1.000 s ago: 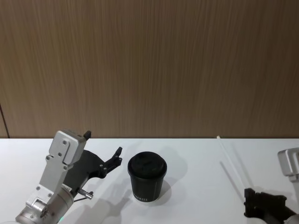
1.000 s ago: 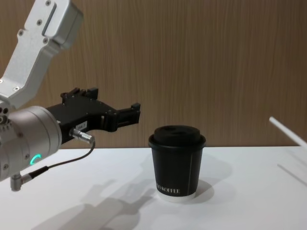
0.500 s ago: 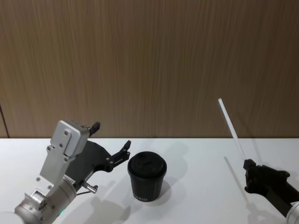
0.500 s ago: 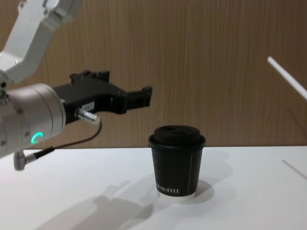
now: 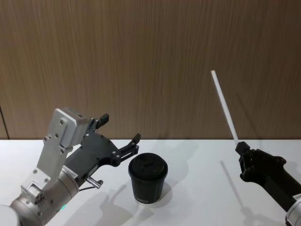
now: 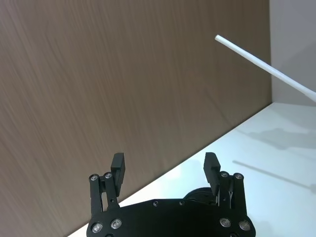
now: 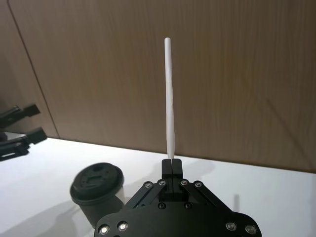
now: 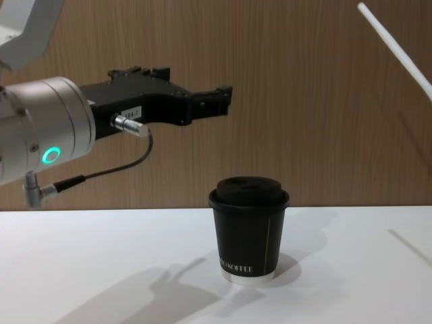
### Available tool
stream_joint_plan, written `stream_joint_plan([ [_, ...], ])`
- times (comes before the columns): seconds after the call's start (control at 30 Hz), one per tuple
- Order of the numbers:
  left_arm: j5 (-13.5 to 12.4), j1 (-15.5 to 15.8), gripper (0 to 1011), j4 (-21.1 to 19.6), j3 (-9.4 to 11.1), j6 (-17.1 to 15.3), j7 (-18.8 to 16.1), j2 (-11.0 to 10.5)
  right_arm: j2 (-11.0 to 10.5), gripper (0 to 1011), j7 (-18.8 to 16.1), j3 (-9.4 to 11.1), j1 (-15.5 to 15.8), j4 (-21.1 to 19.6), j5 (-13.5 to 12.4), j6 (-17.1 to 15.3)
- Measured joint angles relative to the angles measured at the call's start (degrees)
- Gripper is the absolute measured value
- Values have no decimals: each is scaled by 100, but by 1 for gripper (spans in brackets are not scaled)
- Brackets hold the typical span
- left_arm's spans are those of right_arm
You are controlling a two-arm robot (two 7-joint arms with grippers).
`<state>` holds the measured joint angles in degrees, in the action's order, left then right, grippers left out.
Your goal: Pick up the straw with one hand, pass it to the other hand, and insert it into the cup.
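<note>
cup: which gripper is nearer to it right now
Left. The left gripper hovers open just above the cup, toward its left side. The right gripper is farther off to the cup's right, shut on the straw.

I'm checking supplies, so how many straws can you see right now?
1. The straw is in the air to the right of the cup, pinched at its lower end by the right gripper. More could lie beyond the frame.
</note>
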<state>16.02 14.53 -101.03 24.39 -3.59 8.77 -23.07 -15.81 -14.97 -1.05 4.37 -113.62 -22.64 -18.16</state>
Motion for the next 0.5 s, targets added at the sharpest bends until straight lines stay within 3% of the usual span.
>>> stream_joint_plan([
  [0.5,172,-50,1003,-94,-105,-28,198,89,-117,4,-598,-250,-39,-61,-393,209],
])
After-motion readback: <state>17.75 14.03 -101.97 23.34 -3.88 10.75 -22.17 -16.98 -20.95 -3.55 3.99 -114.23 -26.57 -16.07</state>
